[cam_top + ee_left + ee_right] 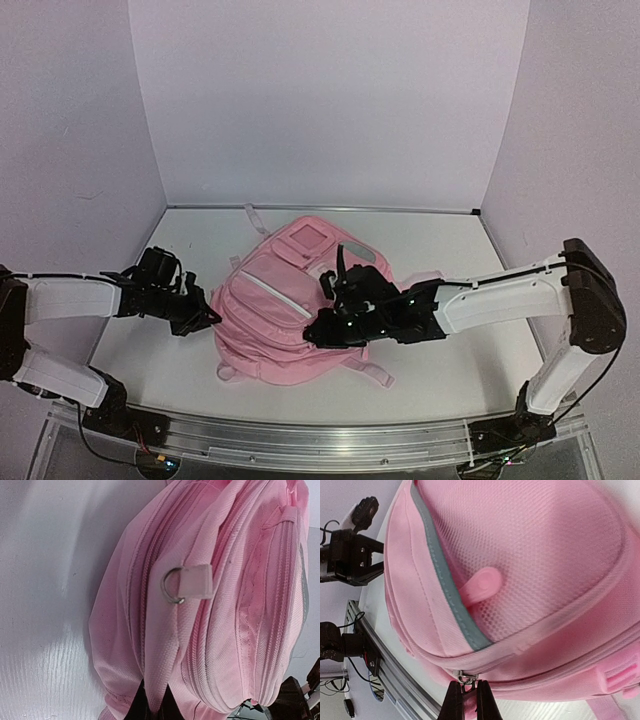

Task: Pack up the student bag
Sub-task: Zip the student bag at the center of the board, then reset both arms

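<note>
Large pink fabric student bag lies on a white table; left gripper pinches its side seam, right gripper clamps its small metal zip pull

L pincer clamped, R pincer clamped, arms angled inward

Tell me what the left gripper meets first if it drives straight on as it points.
The student bag: the left gripper is shut on a fabric ridge at its side, so going on would press into the pink body, probably towards the metal ring.
</note>
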